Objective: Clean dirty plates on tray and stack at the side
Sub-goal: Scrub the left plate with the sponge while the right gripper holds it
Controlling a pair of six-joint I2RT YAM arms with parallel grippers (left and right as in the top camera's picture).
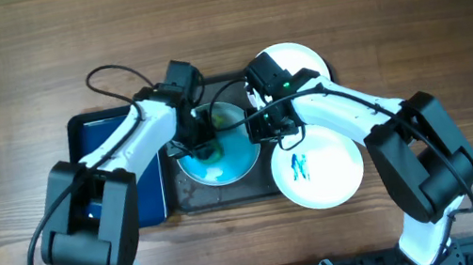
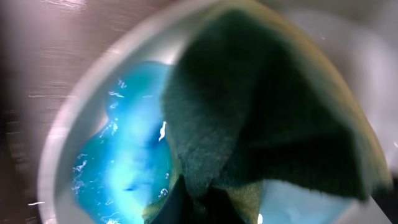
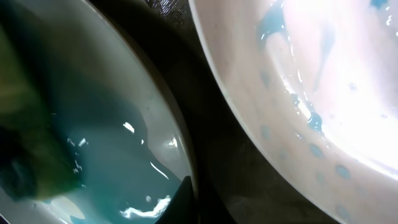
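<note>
A plate (image 1: pixel 231 157) smeared all over with blue-teal liquid lies on the dark grey tray (image 1: pixel 187 193). My left gripper (image 1: pixel 202 144) is shut on a green and yellow sponge (image 2: pixel 249 112), which presses on this plate (image 2: pixel 118 162). At the plate's right rim (image 3: pixel 180 149), my right gripper (image 1: pixel 262 131) is shut on it, one dark finger (image 3: pixel 180 199) lying over the edge. A second plate (image 1: pixel 323 168) with a blue scribble sits at the tray's right edge. A plain white plate (image 1: pixel 299 58) rests behind the right arm.
A glossy blue tray (image 1: pixel 104 134) lies left of the grey tray, partly under my left arm. Bare wooden table (image 1: pixel 446 14) surrounds everything. The scribbled plate (image 3: pixel 298 93) sits close beside the held plate, with a dark strip of tray (image 3: pixel 205 118) between them.
</note>
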